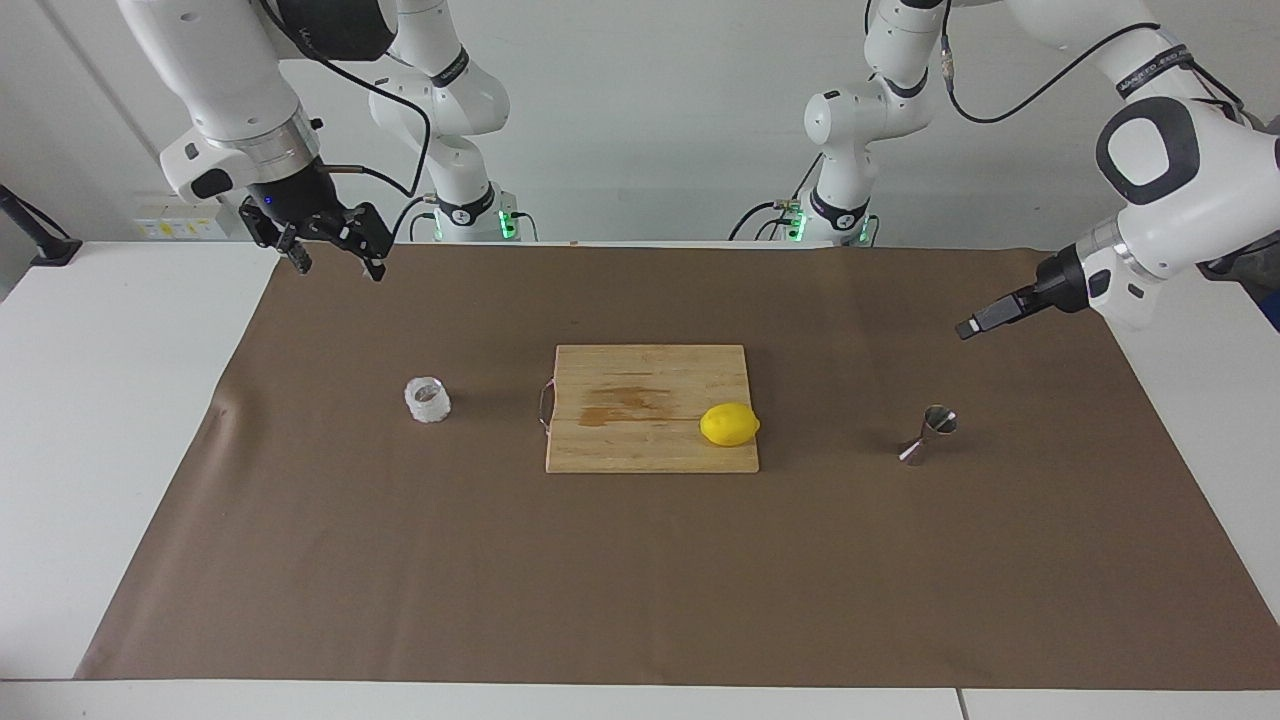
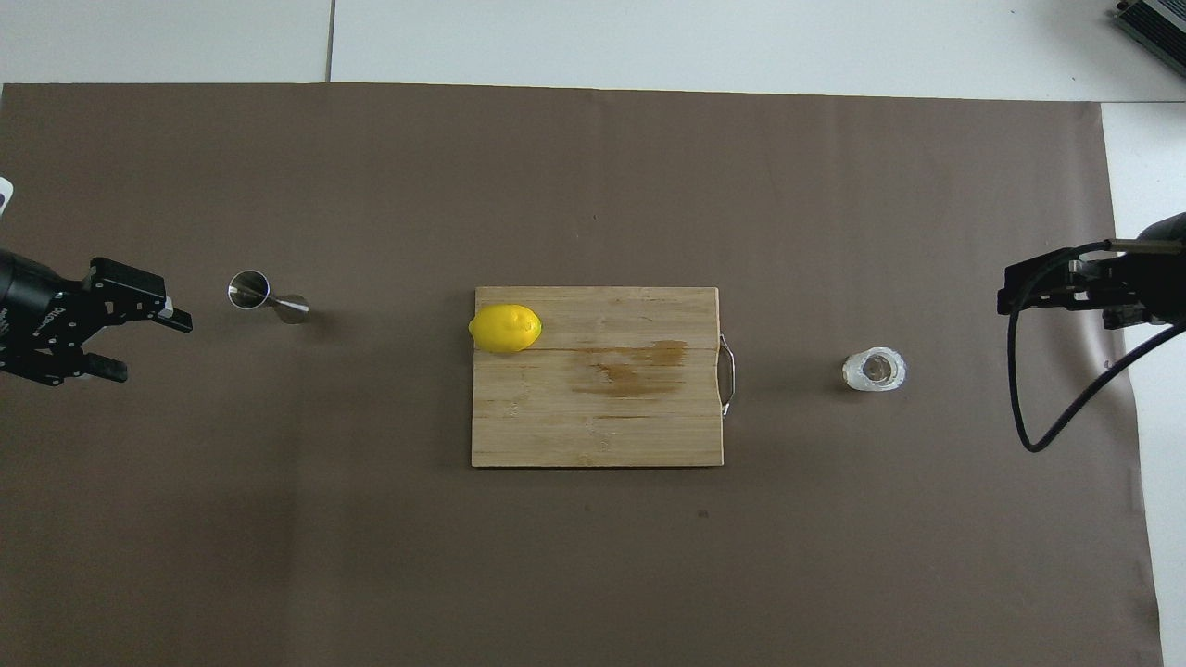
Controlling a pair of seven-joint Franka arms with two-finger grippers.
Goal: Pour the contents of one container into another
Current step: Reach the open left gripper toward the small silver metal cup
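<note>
Overhead view: the cup (image 2: 874, 370) is seen close to the open right gripper (image 2: 1015, 298), the jigger (image 2: 267, 298) close to the open left gripper (image 2: 139, 341).

White table (image 1: 120, 420), covered over most of its top by a brown cloth (image 1: 640, 580). On the cloth, in a row: textured glass cup (image 1: 427, 399) upright toward the right arm's end, wooden cutting board (image 1: 640, 420) with metal handle at centre, steel jigger (image 1: 929, 434) upright toward the left arm's end. All three stand well apart.
</note>
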